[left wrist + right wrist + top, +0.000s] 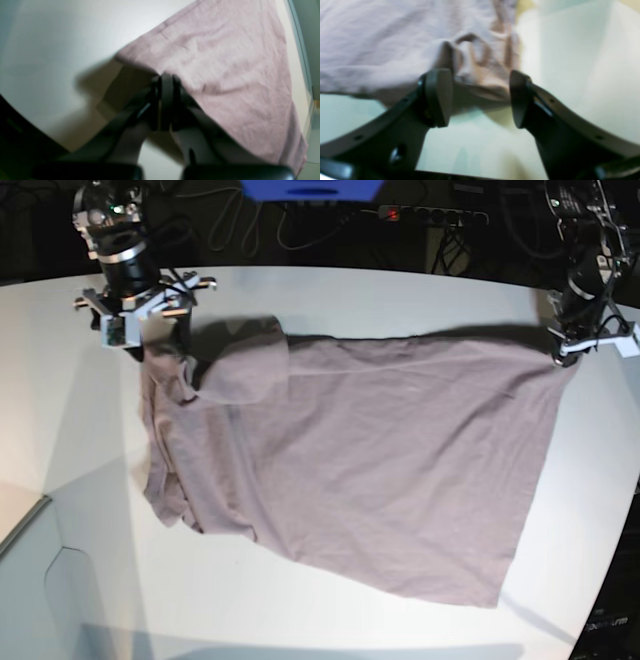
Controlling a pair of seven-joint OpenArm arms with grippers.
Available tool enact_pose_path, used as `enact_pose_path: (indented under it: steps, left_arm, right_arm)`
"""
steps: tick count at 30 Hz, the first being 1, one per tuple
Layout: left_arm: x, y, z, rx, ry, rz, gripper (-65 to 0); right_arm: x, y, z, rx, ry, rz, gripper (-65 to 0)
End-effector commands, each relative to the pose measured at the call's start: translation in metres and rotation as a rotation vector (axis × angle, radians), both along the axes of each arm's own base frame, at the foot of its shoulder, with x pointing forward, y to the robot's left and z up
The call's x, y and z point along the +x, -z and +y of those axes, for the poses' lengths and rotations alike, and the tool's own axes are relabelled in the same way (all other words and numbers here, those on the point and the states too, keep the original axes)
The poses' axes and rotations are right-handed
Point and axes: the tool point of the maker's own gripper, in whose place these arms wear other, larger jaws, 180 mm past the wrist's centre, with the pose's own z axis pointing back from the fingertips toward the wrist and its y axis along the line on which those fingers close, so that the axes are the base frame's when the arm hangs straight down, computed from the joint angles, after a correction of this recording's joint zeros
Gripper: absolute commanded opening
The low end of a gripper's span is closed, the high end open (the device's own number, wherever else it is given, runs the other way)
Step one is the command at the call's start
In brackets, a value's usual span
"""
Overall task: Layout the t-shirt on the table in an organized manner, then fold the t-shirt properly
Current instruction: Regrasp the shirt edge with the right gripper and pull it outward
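The mauve-grey t-shirt (370, 460) lies spread across the white table (350, 300), with its left side bunched and folded over. At the table's far right, my left gripper (565, 348) is shut on a corner of the shirt. In the left wrist view its closed fingers (166, 77) pinch the edge of the cloth (225, 62), lifting it a little off the table (50, 50). My right gripper (160, 345) stands at the far left over the bunched cloth. Its jaws (480, 97) are wide apart, and a crumpled lump of shirt (475, 65) lies just beyond the fingertips.
Cables and a power strip (430, 215) run behind the table's far edge, next to a blue object (310, 188). The table's curved edge (600, 580) drops off at the right front. A lower ledge (25, 520) sits at the left front.
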Motion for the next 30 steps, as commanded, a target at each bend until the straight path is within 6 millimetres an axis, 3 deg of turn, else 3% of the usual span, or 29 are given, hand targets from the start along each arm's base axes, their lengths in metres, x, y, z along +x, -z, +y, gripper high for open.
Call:
enact_pose_path:
  steps: [1,5,14,17,22,30]
  left_arm:
    - [0.006,-0.011,0.007,0.021,-0.002,-0.036,-64.9]
    - [0.003,-0.010,0.006,0.020,-0.001,-0.029,-64.9]
    - [-0.010,-0.003,0.007,0.021,-0.001,0.002,-64.9]
    - [-0.011,-0.002,0.007,0.021,-0.001,0.005,-64.9]
    - [-0.011,-0.002,0.007,0.021,-0.001,0.005,-64.9]
    - [-0.009,-0.003,0.007,0.021,-0.001,-0.001,-64.9]
  right_arm:
    - [0.004,-0.010,0.008,0.020,-0.023,-0.041,-26.4]
    - [0.011,-0.015,0.040,0.062,-0.099,-0.065,-26.1]
    - [0.060,-0.045,0.086,0.002,-0.368,-0.184,-25.9]
    - [0.076,-0.023,0.092,-0.068,-0.449,-0.088,-25.9]
    - [0.095,0.024,0.076,-0.162,-0.476,0.090,-25.8]
    - [0.067,0.072,0.071,-0.235,-0.579,0.243,-26.0]
